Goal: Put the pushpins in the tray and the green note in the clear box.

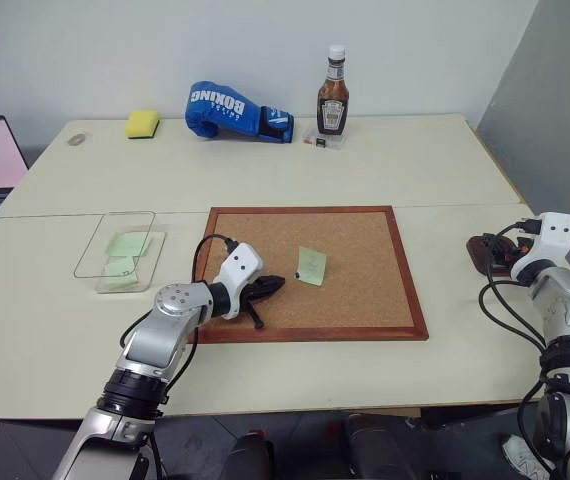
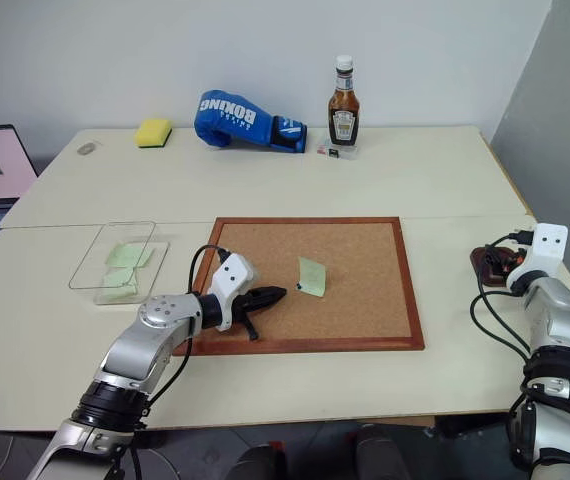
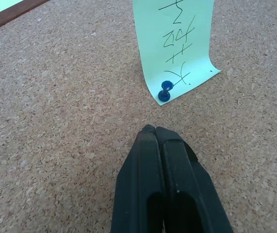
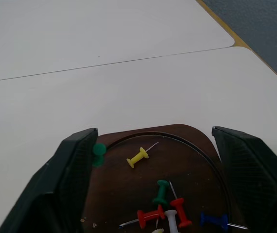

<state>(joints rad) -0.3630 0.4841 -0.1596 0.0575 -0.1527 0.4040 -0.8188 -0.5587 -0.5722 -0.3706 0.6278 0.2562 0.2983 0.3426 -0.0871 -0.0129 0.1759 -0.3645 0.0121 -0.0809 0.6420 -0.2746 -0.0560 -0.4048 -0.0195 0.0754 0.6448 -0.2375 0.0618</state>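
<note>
Green note (image 1: 312,265) lies on the cork board (image 1: 365,300), near the board's middle, handwriting on it. A blue pushpin (image 3: 165,92) pierces the note's near corner, pinning it to the cork. Left end effector (image 1: 268,287) rests low over the board just short of that pin, black fingers (image 3: 165,184) pressed together, empty.

Off the board's right edge, well apart from the note: dark brown tray (image 4: 187,141) on the pale surface (image 1: 445,180). Loose pushpins (image 4: 167,204) in it: yellow, green, two red, white, blue; one more green head at the rim by a finger. Right end effector (image 4: 158,160) hangs over the tray, jaws spread wide either side, holding nothing.

Left of the board: clear box (image 1: 115,250), pale green notes inside. Beyond the board's far edge: ketchup bottle (image 1: 333,95), blue boxing glove (image 1: 235,110), yellow sponge (image 1: 142,123).
</note>
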